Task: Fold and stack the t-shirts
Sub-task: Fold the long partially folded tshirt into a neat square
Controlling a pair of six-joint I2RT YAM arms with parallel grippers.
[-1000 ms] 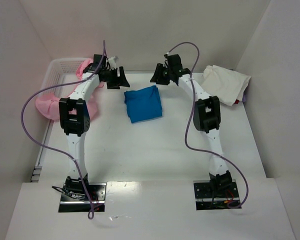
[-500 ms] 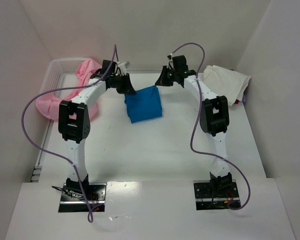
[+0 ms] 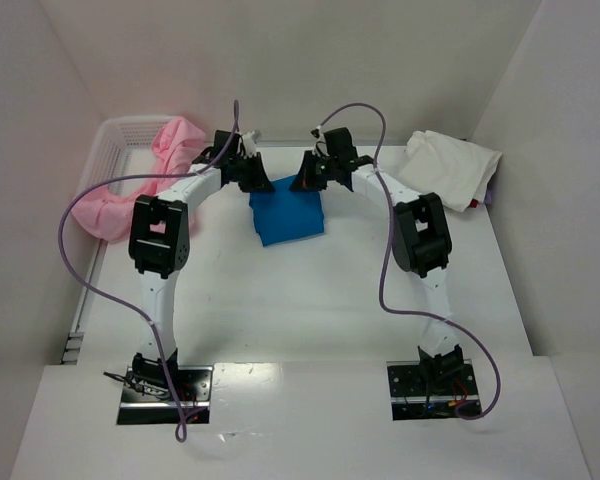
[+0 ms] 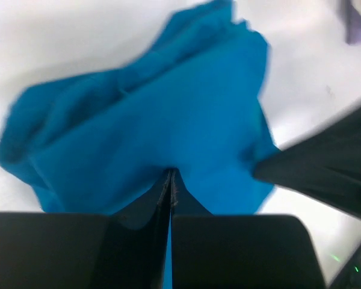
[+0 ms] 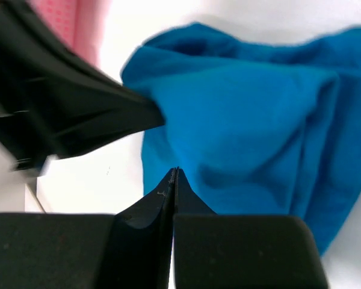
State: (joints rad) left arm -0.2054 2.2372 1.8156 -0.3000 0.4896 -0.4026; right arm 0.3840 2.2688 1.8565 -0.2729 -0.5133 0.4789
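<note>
A bright blue cloth t-shirt lies folded into a rough square on the white worktop, towards the far side and between the two arms. Both arms reach in over its far edge. The left claw sits at the far left corner of the blue cloth and the right claw at the far right corner, the two near each other.

In the left wrist view, that claw's fingers are pressed flat together, with their tip down against the rumpled blue cloth. The right wrist view shows the same: fingers closed to a thin seam, tip at the cloth. I cannot tell whether either one has a fold nipped between its fingers.

Off to the left, pale pink cloth t-shirts are bunched in and over a white plastic lattice basket. A cream-white cloth t-shirt lies crumpled at the far right corner of the worktop, well apart from the blue one.
</note>
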